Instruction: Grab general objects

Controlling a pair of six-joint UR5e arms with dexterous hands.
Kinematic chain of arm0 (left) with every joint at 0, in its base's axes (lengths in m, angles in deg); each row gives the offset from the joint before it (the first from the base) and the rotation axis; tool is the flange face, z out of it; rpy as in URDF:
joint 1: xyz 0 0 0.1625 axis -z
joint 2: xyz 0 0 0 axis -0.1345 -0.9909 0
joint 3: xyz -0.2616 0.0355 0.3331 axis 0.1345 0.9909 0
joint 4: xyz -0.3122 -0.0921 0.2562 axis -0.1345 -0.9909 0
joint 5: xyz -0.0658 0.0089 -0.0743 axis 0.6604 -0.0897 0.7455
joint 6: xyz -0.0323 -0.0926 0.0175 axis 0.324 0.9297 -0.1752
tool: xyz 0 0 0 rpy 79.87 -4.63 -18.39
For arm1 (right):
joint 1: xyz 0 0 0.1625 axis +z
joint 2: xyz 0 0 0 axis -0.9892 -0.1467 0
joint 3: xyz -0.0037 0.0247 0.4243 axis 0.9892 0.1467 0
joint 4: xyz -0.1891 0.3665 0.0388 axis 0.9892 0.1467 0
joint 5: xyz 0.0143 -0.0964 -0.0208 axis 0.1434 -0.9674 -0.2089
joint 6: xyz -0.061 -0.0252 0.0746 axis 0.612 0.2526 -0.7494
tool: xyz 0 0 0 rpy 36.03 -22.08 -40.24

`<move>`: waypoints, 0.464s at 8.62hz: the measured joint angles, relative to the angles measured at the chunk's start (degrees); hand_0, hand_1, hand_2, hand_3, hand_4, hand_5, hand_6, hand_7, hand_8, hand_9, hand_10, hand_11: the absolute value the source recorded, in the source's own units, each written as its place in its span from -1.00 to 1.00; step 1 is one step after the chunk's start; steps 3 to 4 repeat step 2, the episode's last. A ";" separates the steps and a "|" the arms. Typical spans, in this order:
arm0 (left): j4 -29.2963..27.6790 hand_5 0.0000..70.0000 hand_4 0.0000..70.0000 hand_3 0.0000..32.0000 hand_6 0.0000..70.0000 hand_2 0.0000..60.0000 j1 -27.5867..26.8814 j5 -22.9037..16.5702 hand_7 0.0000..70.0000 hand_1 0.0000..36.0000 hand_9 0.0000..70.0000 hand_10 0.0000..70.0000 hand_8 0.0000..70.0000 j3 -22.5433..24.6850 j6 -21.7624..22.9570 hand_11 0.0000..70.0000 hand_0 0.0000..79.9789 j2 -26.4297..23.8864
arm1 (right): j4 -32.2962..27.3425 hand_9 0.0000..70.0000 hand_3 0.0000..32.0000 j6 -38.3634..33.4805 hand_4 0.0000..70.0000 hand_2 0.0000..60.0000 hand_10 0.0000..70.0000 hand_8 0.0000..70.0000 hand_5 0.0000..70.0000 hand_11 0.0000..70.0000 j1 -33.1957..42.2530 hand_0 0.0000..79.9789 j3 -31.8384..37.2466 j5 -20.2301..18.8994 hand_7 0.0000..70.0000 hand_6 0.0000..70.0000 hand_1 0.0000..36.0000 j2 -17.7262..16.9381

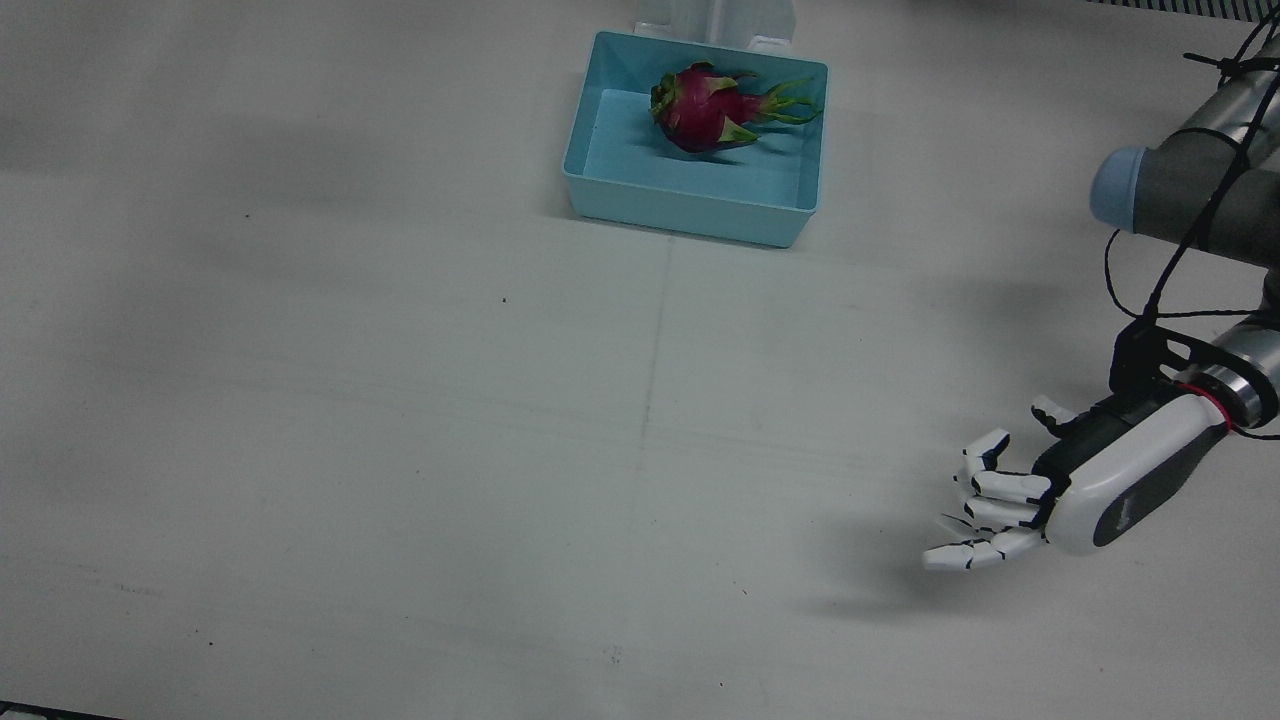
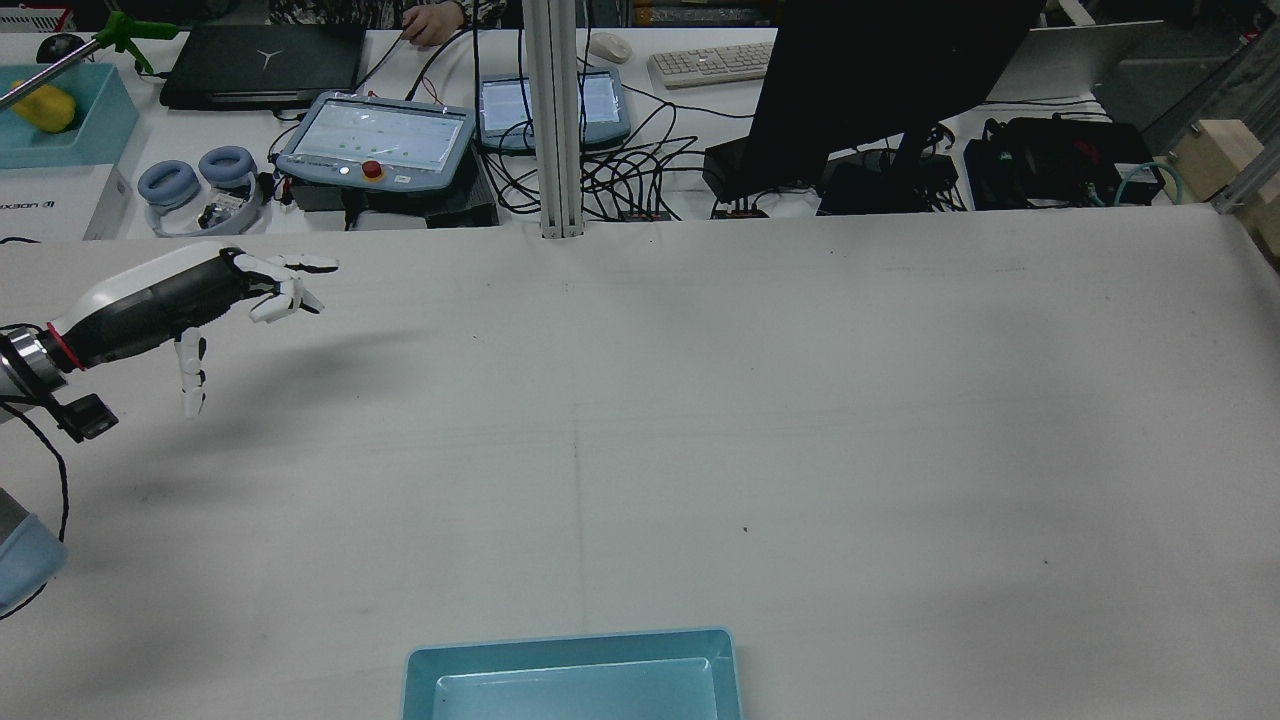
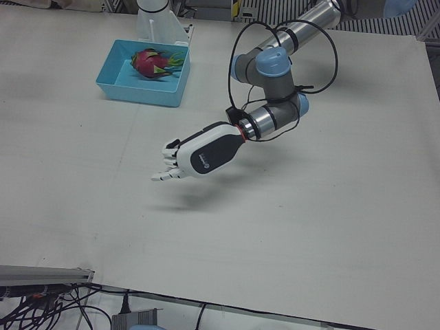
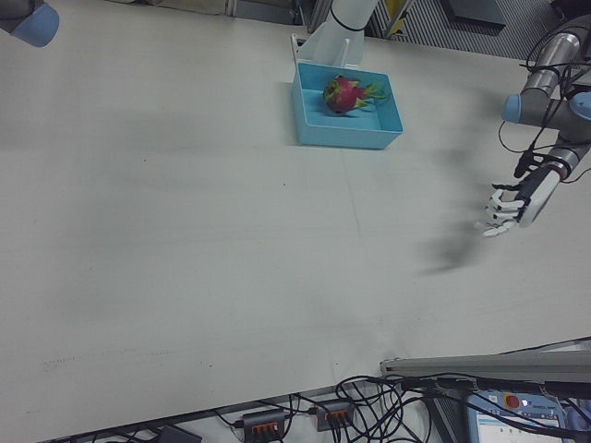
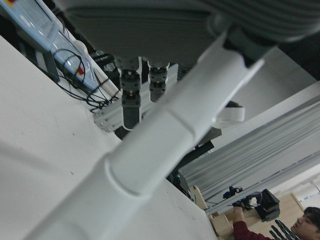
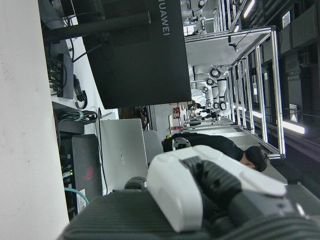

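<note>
— What are the left hand's (image 1: 1060,490) fingers (image 1: 990,487) doing?
— Spread apart, holding nothing, hovering above the table (image 1: 400,450), well apart from the blue bin (image 1: 690,205). The right hand (image 6: 200,195) shows only in its own view; I cannot tell its state.
— Open room?
— Bare table in front of the bin and on both sides.
— The dragon fruit (image 1: 705,105)?
— Inside the bin, lying on its side, long axis along the bin's length, leafy tips toward the left arm's side.

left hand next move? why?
Probably withdraw and idle: the dragon fruit already lies inside the blue bin, the left hand hovers open and empty above bare table, and nothing else graspable shows.
</note>
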 measured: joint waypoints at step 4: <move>-4.68 1.00 0.35 -1.00 0.52 1.00 5.32 4.96 1.00 1.00 -0.47 -0.82 -0.73 -4.67 -0.55 -0.60 1.00 4.38 | 0.00 -1.00 -1.00 0.00 -1.00 -1.00 -1.00 -1.00 -1.00 -1.00 0.03 -1.00 -0.04 0.00 -1.00 -1.00 -1.00 0.00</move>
